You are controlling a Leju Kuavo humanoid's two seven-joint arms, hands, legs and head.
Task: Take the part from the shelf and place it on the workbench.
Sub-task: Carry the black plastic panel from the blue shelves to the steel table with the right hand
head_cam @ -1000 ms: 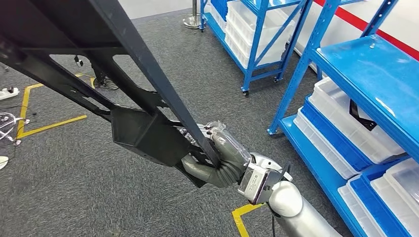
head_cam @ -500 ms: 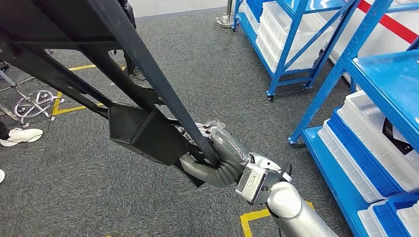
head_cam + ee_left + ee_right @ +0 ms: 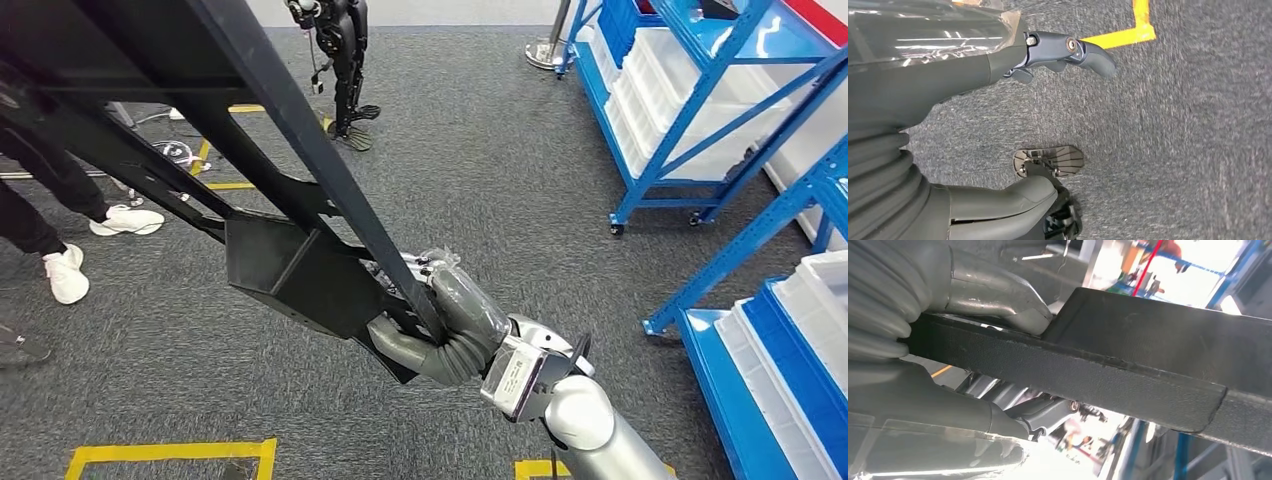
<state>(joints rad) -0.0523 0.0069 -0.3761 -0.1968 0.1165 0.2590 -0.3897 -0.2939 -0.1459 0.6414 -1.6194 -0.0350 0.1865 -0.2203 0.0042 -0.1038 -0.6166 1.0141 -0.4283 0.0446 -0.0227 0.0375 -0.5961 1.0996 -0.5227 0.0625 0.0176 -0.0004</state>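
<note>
The black part (image 3: 290, 270) is gripped by the right hand (image 3: 445, 325), fingers wrapped round one of its bars, and is held aloft above the grey carpet (image 3: 480, 170). The left hand (image 3: 948, 120) is seen over the carpet with nothing held, fingers apart. Blue shelves (image 3: 690, 110) with white bins are seen at the right, and a person's white shoes (image 3: 70, 275) at the left.

The part (image 3: 290, 270) is a large black frame of flat bars joined at a boxy plate, matte and dark. It hangs tilted above the grey carpet, one long bar slanting down to the right hand (image 3: 445, 325), which grips its lower end.
</note>
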